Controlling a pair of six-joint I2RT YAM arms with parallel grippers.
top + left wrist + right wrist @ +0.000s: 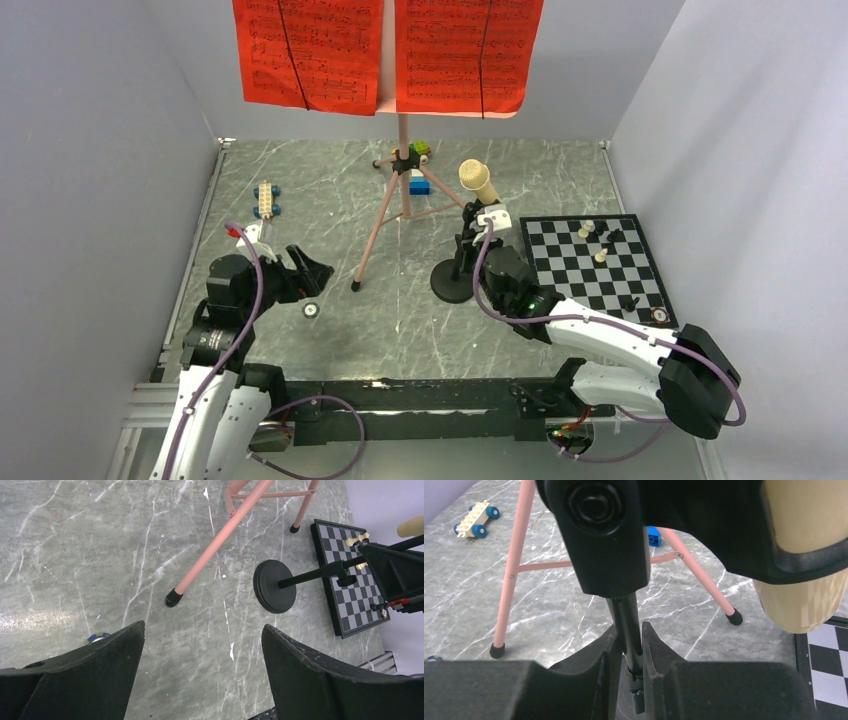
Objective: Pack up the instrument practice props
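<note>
The pink tripod music stand point(403, 180) stands mid-table, its desk carrying two red sheet-music pages point(308, 52) at the top of the overhead view. One pink leg point(215, 545) crosses the left wrist view. The small black mic stand point(455, 278) on its round base point(274, 586) holds the beige foam-headed microphone point(479, 181) in its clip. My right gripper point(629, 642) is shut on the stand's thin black pole point(626, 625), just under the clip. The microphone point(804, 600) looms at the right of that view. My left gripper point(202, 652) is open and empty above bare table, left of the tripod.
A chessboard with pieces point(595, 265) lies right of the mic stand. A toy block car point(265, 199) sits at the back left, and blue and green blocks point(419, 180) lie behind the tripod. A small round disc point(311, 310) lies by my left gripper. Grey walls close three sides.
</note>
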